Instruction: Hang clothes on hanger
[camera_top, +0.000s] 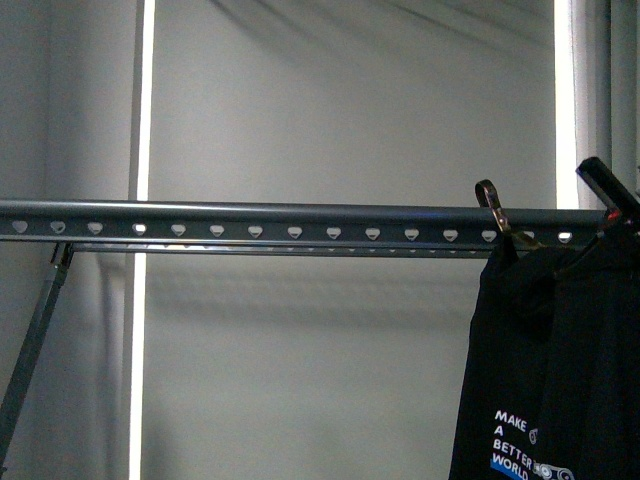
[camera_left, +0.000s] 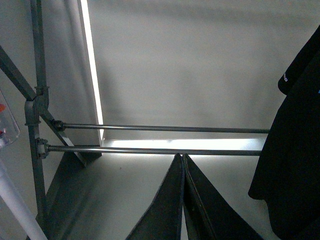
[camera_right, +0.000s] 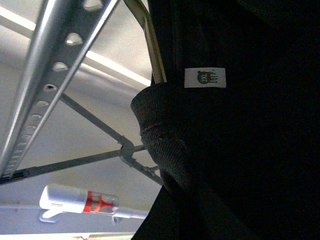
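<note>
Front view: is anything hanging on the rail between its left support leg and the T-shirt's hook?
No. In the front view the rail runs bare from the slanted leg to the hook of the black T-shirt; only its row of holes shows.

Black short-sleeved T-shirt (camera_top: 555, 370) with small white letters and a bit of blue. Long grey metal rack rail (camera_top: 280, 222) with pale little holes. Thin bronze-coloured hook (camera_top: 492, 205).

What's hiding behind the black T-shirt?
The black T-shirt covers whatever is behind it. Above it you see the hook and the rail. The wall shows beside it.
</note>
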